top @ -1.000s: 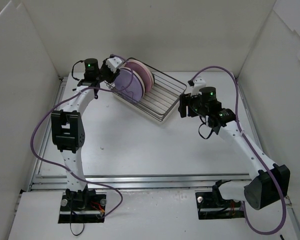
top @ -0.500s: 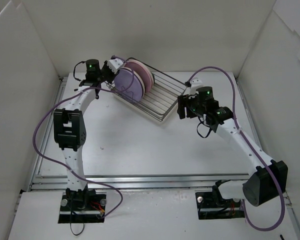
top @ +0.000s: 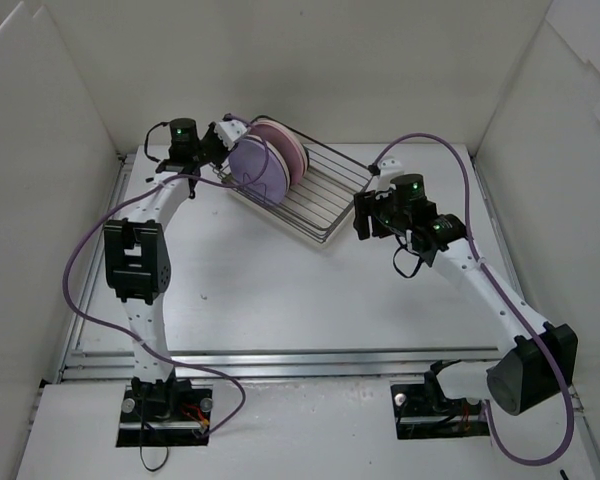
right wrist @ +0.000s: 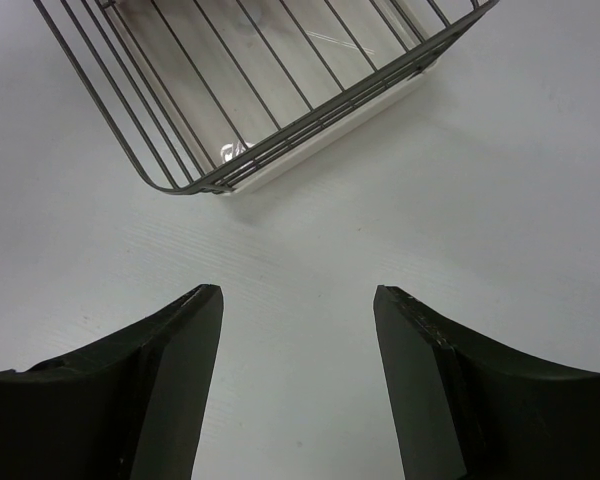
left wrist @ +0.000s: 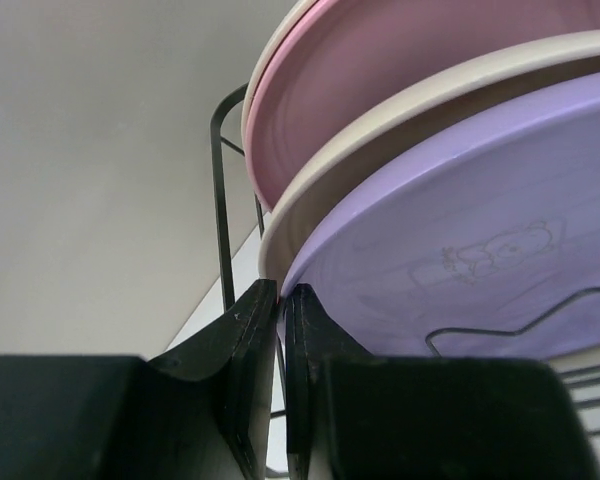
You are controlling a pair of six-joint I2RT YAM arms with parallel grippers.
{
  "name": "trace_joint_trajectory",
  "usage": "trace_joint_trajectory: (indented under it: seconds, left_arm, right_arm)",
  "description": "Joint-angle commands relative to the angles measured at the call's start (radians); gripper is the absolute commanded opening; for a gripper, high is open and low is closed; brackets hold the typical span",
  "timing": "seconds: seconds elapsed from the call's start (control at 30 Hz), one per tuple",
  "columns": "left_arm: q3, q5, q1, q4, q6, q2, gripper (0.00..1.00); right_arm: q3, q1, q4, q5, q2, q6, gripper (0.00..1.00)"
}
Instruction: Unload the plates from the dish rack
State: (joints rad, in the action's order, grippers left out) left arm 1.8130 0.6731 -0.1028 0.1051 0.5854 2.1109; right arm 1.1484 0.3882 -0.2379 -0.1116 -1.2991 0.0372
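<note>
Black fingers of the left gripper (left wrist: 281, 292) are pressed nearly together, with only a hairline slit between them. It sits at the far-left end of the dish rack (top: 325, 200), where the plates are.

The rim of the lavender plate (left wrist: 460, 250) runs straight down into that slit in the left wrist view. It looks pinched by its edge. The fingertips hide the actual contact, so this is probably a grip, not certain.

The lavender plate stands on edge in the rack, closest to the left gripper. The cream plate (left wrist: 410, 115) is right behind it, nearly touching. The pink plate (left wrist: 430, 50) is behind the cream one. All three are packed close and upright to slightly leaning at that same end of the rack. A thin wire of the rack rises just beside the left finger.

The right gripper (right wrist: 298, 292) has its jaws well apart, roughly mid-width. Only the bare white table (top: 280, 290) shows between its fingers. It hangs over the table just beside the rack's near-right corner. The wire corner is ahead of the fingertips and clear of them, with no contact.

In the top view the rack lies diagonally across the back of the table, the plates at its left end and the right gripper off the opposite end.
</note>
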Motion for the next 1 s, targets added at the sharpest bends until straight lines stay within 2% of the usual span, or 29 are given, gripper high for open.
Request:
trace_joint_trajectory:
  seconds: [0.0, 0.33, 0.6, 0.7, 0.8, 0.97]
  left_arm:
    - [-0.009, 0.063, -0.005, 0.048, 0.065, -0.172, 0.0]
    - [-0.072, 0.085, -0.005, 0.025, 0.06, -0.299, 0.0]
    - [-0.075, 0.08, 0.014, -0.097, 0.054, -0.4, 0.0]
    - [-0.063, 0.034, 0.014, -0.177, 0.025, -0.434, 0.0]
    - [-0.017, -0.085, 0.026, -0.327, -0.059, -0.469, 0.0]
    - [0.022, -0.216, 0.104, -0.763, -0.235, -0.486, 0.0]
  right_arm:
    - [0.025, 0.014, 0.048, 0.016, 0.055, 0.003, 0.63]
    - [0.013, 0.015, 0.043, 0.029, 0.087, -0.003, 0.62]
    - [0.001, 0.02, 0.061, 0.044, 0.115, -0.007, 0.61]
    - [0.002, 0.02, 0.081, 0.033, 0.112, 0.0, 0.6]
    - [0.026, 0.026, 0.077, 0.024, 0.1, 0.003, 0.6]
    - [0.034, 0.037, 0.084, 0.01, 0.096, 0.012, 0.6]
